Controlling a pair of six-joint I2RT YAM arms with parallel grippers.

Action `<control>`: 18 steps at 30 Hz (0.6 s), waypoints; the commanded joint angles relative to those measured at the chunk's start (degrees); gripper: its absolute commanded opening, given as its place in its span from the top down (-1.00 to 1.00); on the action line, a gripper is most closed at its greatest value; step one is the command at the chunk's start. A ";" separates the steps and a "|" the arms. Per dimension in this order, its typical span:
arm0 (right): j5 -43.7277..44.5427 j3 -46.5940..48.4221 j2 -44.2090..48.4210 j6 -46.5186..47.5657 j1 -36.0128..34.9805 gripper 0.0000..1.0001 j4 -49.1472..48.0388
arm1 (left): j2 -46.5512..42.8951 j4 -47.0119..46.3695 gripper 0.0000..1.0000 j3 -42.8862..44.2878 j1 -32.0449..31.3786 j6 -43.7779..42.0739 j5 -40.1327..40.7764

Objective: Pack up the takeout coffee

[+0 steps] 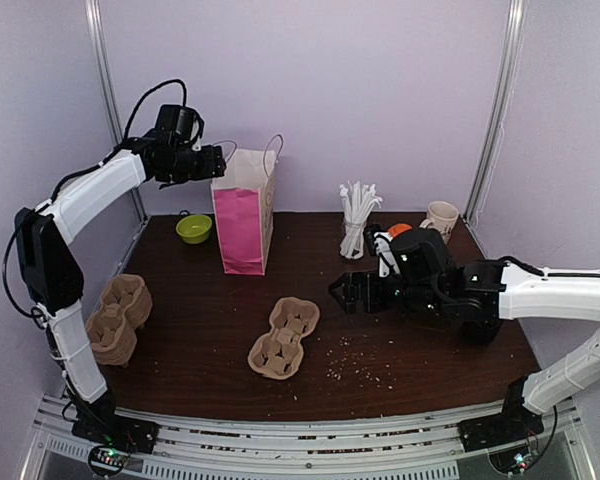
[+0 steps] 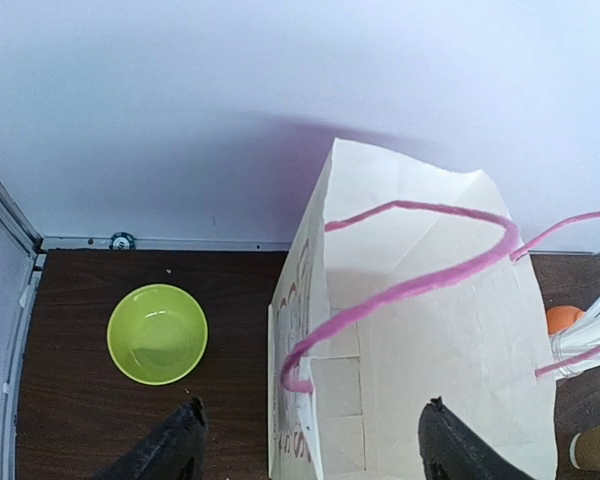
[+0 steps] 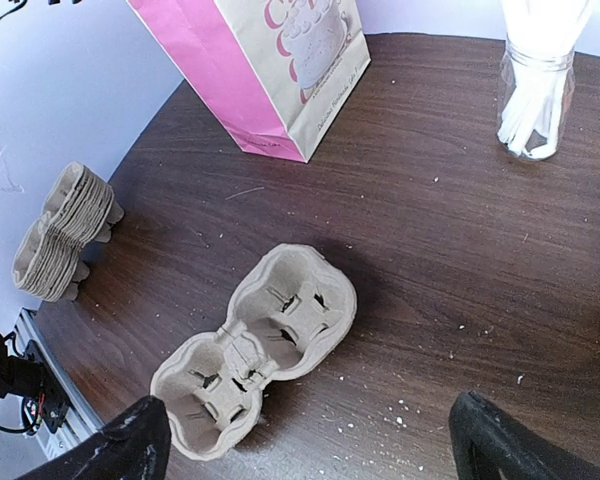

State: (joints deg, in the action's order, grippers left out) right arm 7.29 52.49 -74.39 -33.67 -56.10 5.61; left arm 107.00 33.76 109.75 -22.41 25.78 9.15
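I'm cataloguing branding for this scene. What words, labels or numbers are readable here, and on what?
Pink curls on the paper bag: the scalloped outline of the cup drawing, not letters.
Small script under the bag's cup drawing: too small to read.
Cup carrier: no text visible.
Mug: too small to tell.

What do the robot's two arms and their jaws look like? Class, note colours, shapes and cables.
Both the left arm and the right arm have smooth white tubular links joined by bulky black joint housings. Thin black cables loop along the left arm. The jaws are matte black, with blunt, rounded tips.
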 commanded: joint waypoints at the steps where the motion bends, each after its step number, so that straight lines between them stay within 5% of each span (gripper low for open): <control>1: 1.37 2.96 -0.62 1.86 1.00 -1.00 2.76 | 3.03 1.66 -0.47 3.06 0.37 -1.48 -4.04; 7: 0.82 5.01 -1.31 3.19 2.34 -1.00 3.66 | 5.75 1.43 -0.21 3.73 0.38 -2.06 -6.24; 18: -1.27 6.28 -2.73 4.52 4.72 -1.00 3.35 | 3.23 1.40 0.77 3.00 0.27 -3.22 -6.72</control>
State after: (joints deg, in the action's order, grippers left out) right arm 6.98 56.95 -75.83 -30.44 -52.07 8.54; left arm 113.36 35.73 112.53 -22.44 23.40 3.40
